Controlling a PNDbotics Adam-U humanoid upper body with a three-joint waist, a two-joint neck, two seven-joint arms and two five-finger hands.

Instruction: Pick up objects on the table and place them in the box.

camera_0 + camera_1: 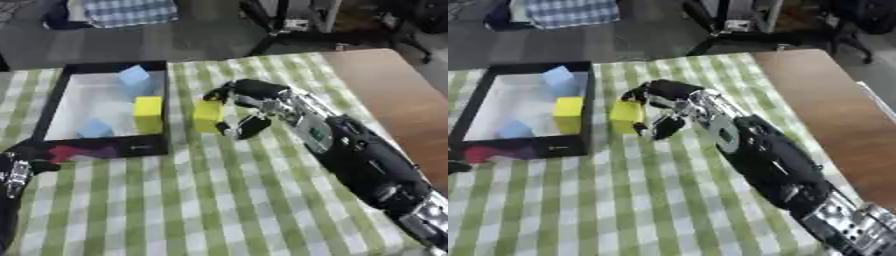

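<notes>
Right hand [249, 107] reaches in from the lower right over the green checked tablecloth [219, 200]. Its fingers [219, 92] are curled over the top of a yellow block [208, 116] and the thumb [248, 127] is at the block's lower right side, with the hand mostly open around the block. The block stands upright between fingers and thumb, just right of the black box [61, 100] wall, outside it; cannot tell whether it is lifted or sitting on the cloth. Just left of the fingers, across the wall, a second yellow block [149, 114] stands inside the box. Further left of it lie two light blue pieces, one at the far end [135, 76], one near the front [94, 129]. A red-purple thing [74, 151] sits at the box's front edge.

Left hand [19, 167] shows at the lower left edge, near the box's front corner, touching nothing visible; finger state cannot be told.
</notes>
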